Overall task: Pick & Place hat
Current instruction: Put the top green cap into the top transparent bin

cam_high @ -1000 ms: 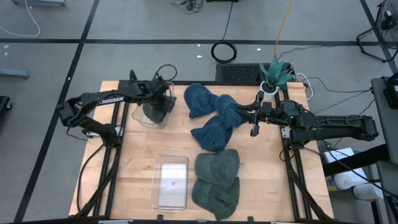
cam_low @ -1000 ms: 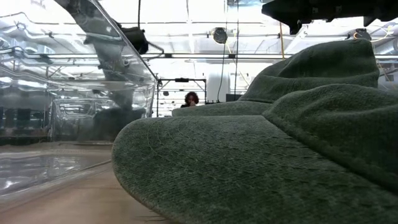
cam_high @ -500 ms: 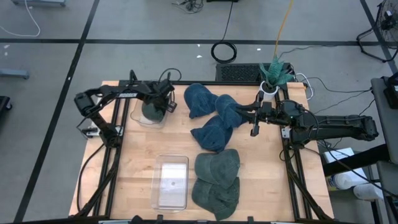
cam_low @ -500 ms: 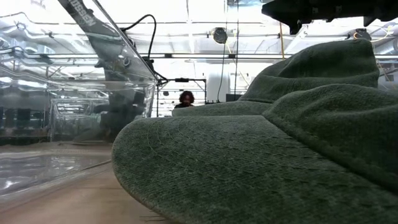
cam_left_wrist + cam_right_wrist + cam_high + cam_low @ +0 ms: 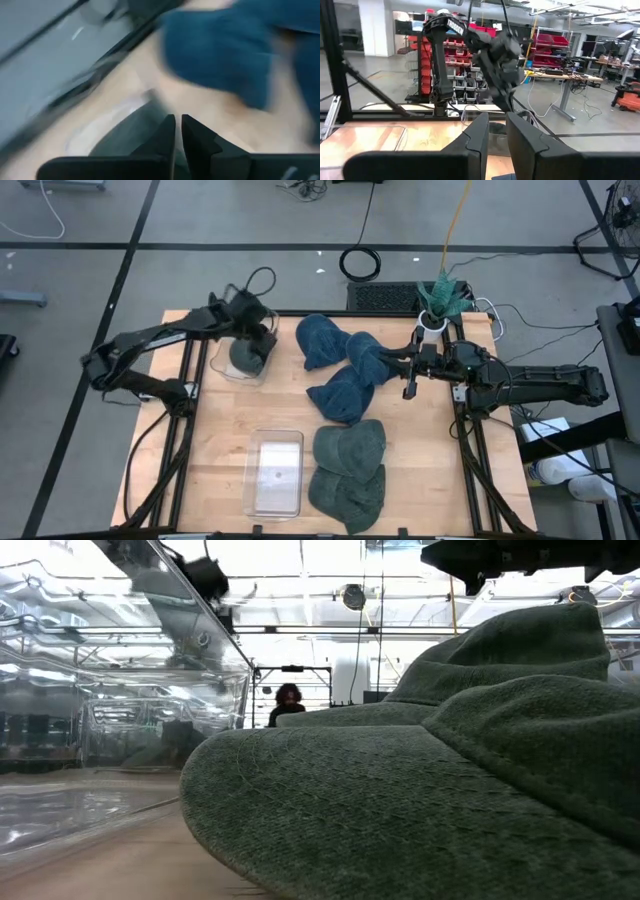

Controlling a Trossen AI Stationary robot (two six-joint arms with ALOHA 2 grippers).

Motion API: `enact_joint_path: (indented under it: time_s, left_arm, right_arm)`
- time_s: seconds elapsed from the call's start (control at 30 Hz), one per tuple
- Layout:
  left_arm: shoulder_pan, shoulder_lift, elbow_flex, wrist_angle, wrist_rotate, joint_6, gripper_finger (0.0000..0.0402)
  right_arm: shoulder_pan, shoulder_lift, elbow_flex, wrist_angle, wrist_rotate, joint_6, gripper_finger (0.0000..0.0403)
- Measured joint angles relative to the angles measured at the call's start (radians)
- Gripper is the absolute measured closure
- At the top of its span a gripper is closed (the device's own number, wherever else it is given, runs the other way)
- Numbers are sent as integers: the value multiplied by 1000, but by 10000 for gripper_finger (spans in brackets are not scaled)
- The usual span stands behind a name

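Left gripper point(image 5: 252, 330) hovers above the clear bin point(image 5: 222, 366) holding the dark green hat point(image 5: 247, 356), fingers a narrow slit apart and empty. Lift straight clear of the rim. Right gripper point(image 5: 407, 370) waits near the blue hats point(image 5: 345, 375), fingers slightly apart.

The floor point(image 5: 200, 270) is grey concrete crossed by dark lines, with a coiled black cable point(image 5: 360, 262) lying on it and a yellow cord point(image 5: 455, 220) hanging down beyond the wooden table point(image 5: 225, 430). In the right wrist view the room is a workshop: racks of red bins point(image 5: 547, 42), a white pillar point(image 5: 375, 27), and a desk point(image 5: 560, 77) with cables hanging under it. Ceiling lights point(image 5: 555, 7) run in strips overhead. In the low view the ceiling glows bright, and a person point(image 5: 287, 700) sits far back by a dark frame point(image 5: 295, 670).
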Motion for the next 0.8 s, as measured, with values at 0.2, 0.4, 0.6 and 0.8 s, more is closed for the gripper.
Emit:
enact_joint_path:
  time_s: [0.2,0.4,0.6,0.8]
  left_arm:
    - [-143,-204,0,109,62,119,320]
    - [-260,-383,0,170,52,106,245]
    - [-299,-481,0,155,47,82,187]
    - [-301,-519,0,157,17,84,163]
  right_arm:
    - [56,0,0,-21,-179,-81,343]
    - [255,8,0,-139,-169,-164,284]
    - [569,89,1,-262,161,-202,190]
    - [861,226,70,-446,624,-201,153]
